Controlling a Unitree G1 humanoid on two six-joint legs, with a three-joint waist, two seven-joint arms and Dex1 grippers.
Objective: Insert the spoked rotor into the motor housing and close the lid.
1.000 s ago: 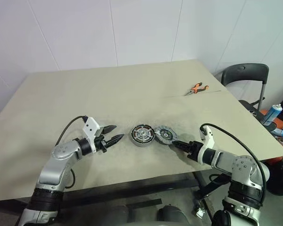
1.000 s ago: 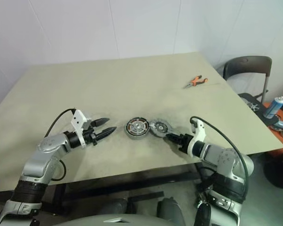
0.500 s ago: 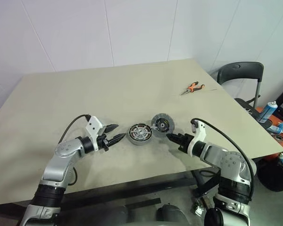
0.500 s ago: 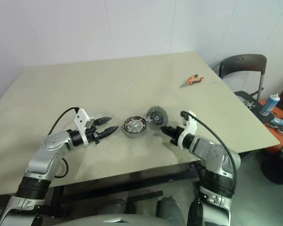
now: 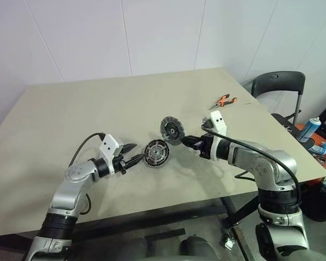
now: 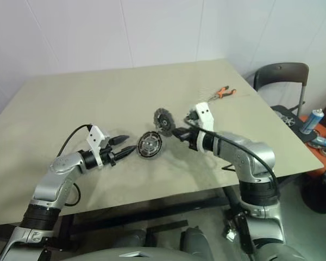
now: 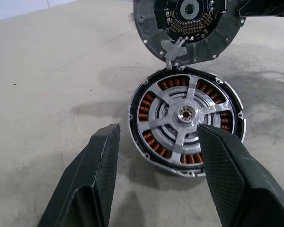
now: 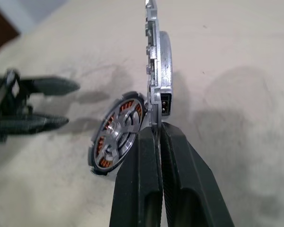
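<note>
The lid, a dull grey disc with a jagged rim, hangs upright on edge above the table. My right gripper [image 5: 183, 140] is shut on its lower rim [image 8: 161, 61]. Just below it the motor housing [image 5: 156, 153], dark-rimmed with copper windings around a pale hub [image 7: 187, 120], sits tipped up, its face towards my left gripper. A tab on the lid [image 7: 187, 23] reaches the housing's upper rim. My left gripper [image 5: 135, 153] stands open just in front of the housing, nothing between its fingers [image 7: 102, 165].
The beige table [image 5: 98, 103] carries orange-handled pliers [image 5: 224, 101] at its far right. Beyond the right edge stand a dark chair [image 5: 277, 87] and a spray can [image 5: 308, 129]. The table's front edge runs close under both arms.
My right gripper shut on the lid, lifted it off the table up and to the left, and rolled it onto its edge. The housing tipped up from lying flat. My left gripper kept still.
</note>
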